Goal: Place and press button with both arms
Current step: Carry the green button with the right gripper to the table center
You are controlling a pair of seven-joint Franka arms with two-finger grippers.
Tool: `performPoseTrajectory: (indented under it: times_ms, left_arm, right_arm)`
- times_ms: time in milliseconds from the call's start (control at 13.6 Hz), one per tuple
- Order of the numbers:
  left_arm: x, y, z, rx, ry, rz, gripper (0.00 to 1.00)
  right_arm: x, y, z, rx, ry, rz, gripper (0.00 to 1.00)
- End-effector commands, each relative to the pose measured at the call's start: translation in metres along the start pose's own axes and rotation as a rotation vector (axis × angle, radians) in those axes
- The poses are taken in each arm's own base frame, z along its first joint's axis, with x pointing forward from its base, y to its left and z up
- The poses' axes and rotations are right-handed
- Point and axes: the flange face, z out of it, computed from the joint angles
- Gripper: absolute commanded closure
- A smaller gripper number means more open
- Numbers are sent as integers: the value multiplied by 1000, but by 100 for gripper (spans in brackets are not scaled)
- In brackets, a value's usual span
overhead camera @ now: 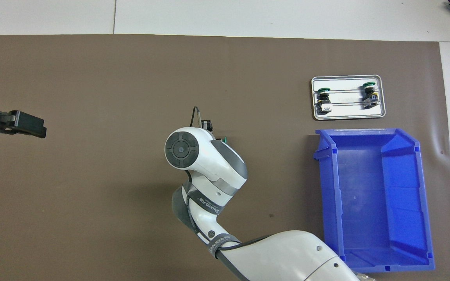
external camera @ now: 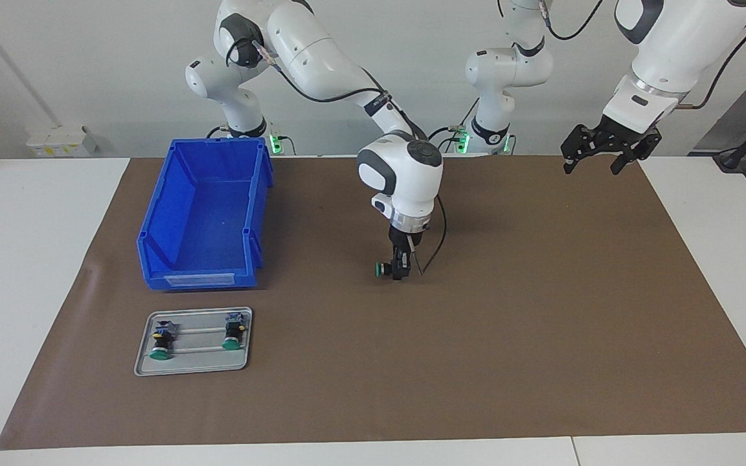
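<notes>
In the facing view we are seeing the blue bin (external camera: 204, 217) sitting open with nothing visible in it, and the grey tray (external camera: 193, 366) at its six o'clock carrying two green-capped buttons (external camera: 160, 343). The right gripper (external camera: 400, 270) is clamping the button (external camera: 383, 268) low over the brown mat (external camera: 541, 310) at the bench (external camera: 30, 272) centre. The left gripper (external camera: 599, 162) is hanging with jaws spread, carrying nothing.

In the overhead view the right arm's wrist is hiding most of the button (overhead camera: 223, 139); only a green sliver is showing. The left gripper (overhead camera: 39, 128) is entering at nine o'clock. Lettering on the arm's band is proving too small to read.
</notes>
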Motion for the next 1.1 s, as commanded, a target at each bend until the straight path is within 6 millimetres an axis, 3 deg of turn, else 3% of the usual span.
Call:
performPoseTrajectory:
  times_ms: [0,74,147,221,294,442,589,810,1030]
  left_arm:
    - [-9,-2,0,3,0,-12,0]
    - [-9,-3,0,2,0,-14,0]
    - [-9,-3,0,2,0,-14,0]
    - [-9,-3,0,2,0,-14,0]
    - [-9,-3,0,2,0,-14,0]
    - [-9,-2,0,3,0,-12,0]
    - [-9,-2,0,3,0,-12,0]
    - [-3,6,-3,3,44,12,1]
    - [4,13,0,7,88,100,0]
  right_arm:
    - [2,17,-3,36,7,-42,100]
    - [3,16,-3,39,1,-40,100]
    - [3,16,-3,37,0,-30,83]
    - [3,16,-3,38,1,-31,7]
    - [0,19,-4,41,7,-50,0]
    - [-2,14,-14,59,-6,-65,0]
    - [11,0,-47,88,-31,-126,0]
    - [68,-33,-108,129,-67,-189,0]
    - [120,-56,-139,110,-61,-330,0]
